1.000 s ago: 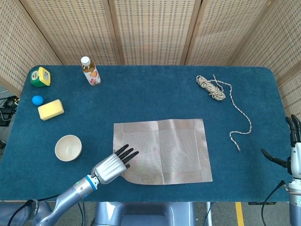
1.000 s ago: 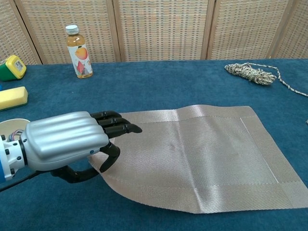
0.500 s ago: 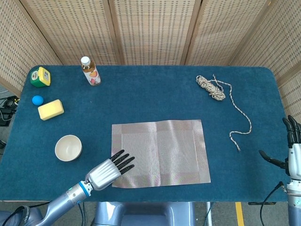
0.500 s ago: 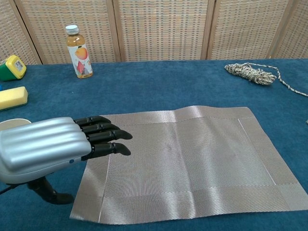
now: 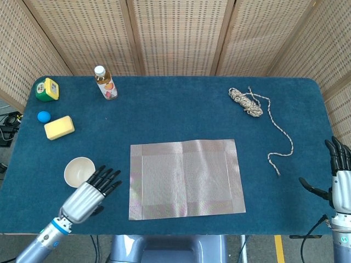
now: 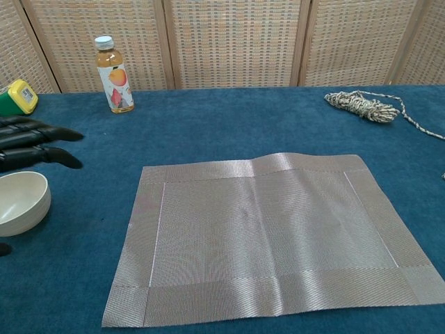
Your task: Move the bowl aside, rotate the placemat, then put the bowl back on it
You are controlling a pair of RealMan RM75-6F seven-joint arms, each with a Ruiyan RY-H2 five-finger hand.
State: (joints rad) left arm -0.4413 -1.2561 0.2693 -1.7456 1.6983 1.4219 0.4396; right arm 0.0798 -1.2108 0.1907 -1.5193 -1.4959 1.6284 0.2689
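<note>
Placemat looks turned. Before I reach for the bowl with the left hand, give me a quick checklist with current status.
1. Placemat lies flat and squared to the table edge: ok, apart from a slight ripple along its far edge.
2. Placemat surface free for the bowl: ok, nothing rests on it.
3. Bowl upright and reachable: ok, it stands on the cloth left of the placemat.
4. Left hand free: ok, fingers spread and holding nothing, just beside the bowl.
5. Left hand touching the bowl: no; the fingers are above its rim, with a gap.
6. Right hand out of the way: ok, open at the table's right edge, clear of the rope.
</note>
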